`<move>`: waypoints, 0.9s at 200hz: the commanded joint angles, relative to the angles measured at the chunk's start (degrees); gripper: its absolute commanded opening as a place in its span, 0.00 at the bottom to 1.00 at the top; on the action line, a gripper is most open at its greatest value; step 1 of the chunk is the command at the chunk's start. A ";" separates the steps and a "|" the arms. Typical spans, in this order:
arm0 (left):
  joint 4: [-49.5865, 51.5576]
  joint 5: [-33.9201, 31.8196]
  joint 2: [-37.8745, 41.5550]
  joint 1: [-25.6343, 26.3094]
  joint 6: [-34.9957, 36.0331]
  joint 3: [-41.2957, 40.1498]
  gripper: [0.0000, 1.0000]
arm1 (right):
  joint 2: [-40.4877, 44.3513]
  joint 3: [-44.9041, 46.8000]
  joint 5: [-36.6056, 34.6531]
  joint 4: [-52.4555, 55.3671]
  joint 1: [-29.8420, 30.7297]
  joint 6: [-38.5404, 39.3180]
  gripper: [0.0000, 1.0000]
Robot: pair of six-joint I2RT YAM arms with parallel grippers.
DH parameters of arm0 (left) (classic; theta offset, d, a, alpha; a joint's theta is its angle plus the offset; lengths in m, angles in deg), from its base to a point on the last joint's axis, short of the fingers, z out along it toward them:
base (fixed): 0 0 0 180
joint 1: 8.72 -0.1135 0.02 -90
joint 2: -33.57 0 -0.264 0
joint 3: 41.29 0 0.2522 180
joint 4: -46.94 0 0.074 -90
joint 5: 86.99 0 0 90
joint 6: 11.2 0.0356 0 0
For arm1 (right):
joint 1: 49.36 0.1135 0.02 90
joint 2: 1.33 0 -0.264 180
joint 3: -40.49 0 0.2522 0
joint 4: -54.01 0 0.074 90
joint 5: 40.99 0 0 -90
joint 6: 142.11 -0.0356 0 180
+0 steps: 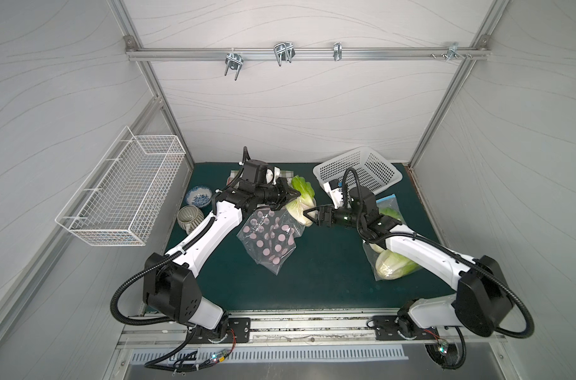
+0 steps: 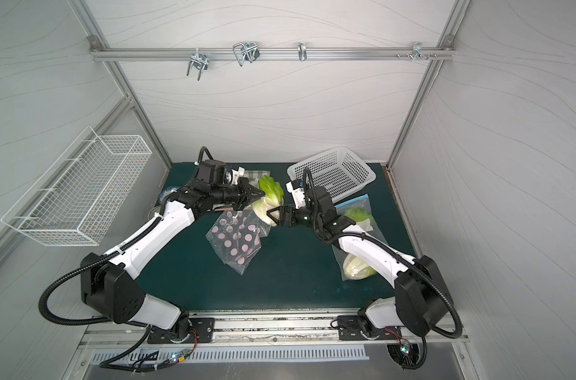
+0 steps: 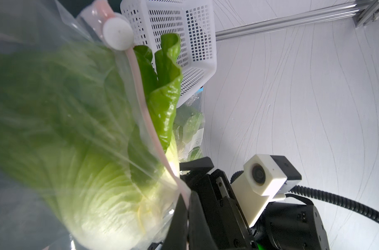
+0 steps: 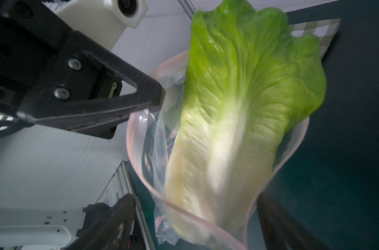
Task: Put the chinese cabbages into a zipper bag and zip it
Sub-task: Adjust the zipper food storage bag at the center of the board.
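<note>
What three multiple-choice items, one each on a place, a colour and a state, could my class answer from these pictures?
1. Where is the plastic basket? A. back right of the mat B. on the left wall C. front edge
2. What colour is the zip strip of the bag in the left tool? A. blue B. pink C. yellow
3. How is the right tool? A. open B. shut on the basket C. shut on the bag
Key: 1 A, it stands at the back near the right arm; 2 B, both wrist views show it pink; 3 A, its fingers stand apart beside the cabbage.
</note>
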 commanded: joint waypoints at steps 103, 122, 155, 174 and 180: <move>-5.69 4.21 2.28 1.54 0.23 4.15 0.01 | -7.49 -2.62 6.16 -14.56 -0.55 -13.51 0.81; -4.14 4.42 2.39 1.55 1.32 4.99 0.02 | -6.41 -0.42 4.61 -17.68 -0.55 -11.14 0.72; 0.53 6.06 2.06 1.52 4.65 8.29 0.07 | -4.17 1.41 2.27 -17.39 -0.52 -1.98 0.43; 4.99 6.09 2.74 1.46 9.02 10.20 0.18 | -1.86 1.48 1.02 -14.38 -0.55 4.64 0.26; 6.50 6.30 3.02 1.41 10.70 10.89 0.24 | -0.86 1.45 0.75 -13.30 -0.56 6.92 0.22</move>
